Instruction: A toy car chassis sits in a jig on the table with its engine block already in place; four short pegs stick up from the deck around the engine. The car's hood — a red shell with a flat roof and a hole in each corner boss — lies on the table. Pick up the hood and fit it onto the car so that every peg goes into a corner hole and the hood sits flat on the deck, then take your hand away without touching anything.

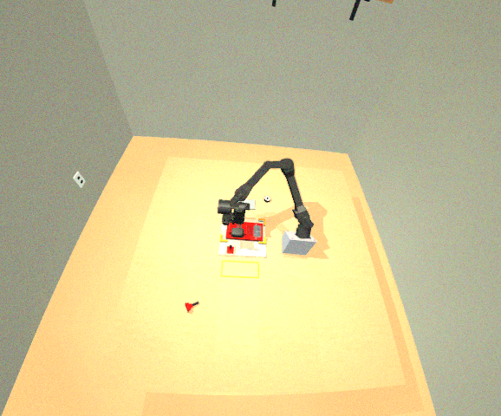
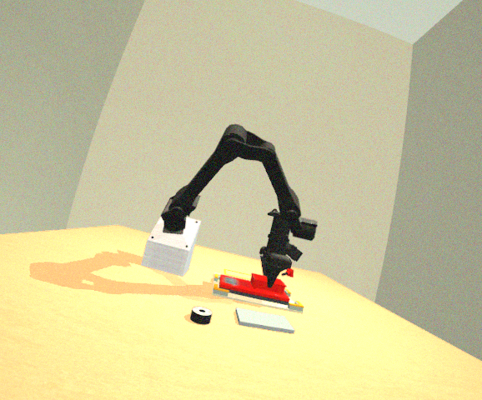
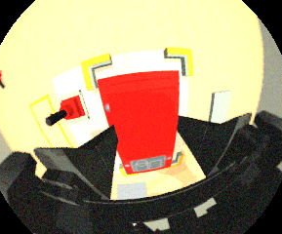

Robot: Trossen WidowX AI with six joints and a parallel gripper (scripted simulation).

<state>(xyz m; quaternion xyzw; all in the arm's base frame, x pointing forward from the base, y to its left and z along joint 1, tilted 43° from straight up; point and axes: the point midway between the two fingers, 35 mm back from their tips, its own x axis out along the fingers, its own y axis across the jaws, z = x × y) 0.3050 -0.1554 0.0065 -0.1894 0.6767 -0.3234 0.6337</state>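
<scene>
Between gripper's (image 1: 237, 232) (image 2: 270, 285) (image 3: 147, 128) pinching jaws: red, flat-roofed hood (image 1: 235, 226) (image 2: 265, 282) (image 3: 142, 109), over chassis.

I can't make out any readable text, label, brand, number or sign on anything in my three views from over here, except a small grey label with letter-like marks on the red part.

It looks like a small workshop or lab. A robot arm (image 1: 291, 183) (image 2: 207, 172) stands on a wooden tabletop (image 1: 286, 322) (image 2: 103, 344), and a toy car's jig (image 1: 243, 254) (image 2: 256, 300) sits under the pincer (image 2: 271, 282) (image 3: 147, 134). Plain walls (image 1: 250, 81) (image 2: 267, 86) rise around.
</scene>
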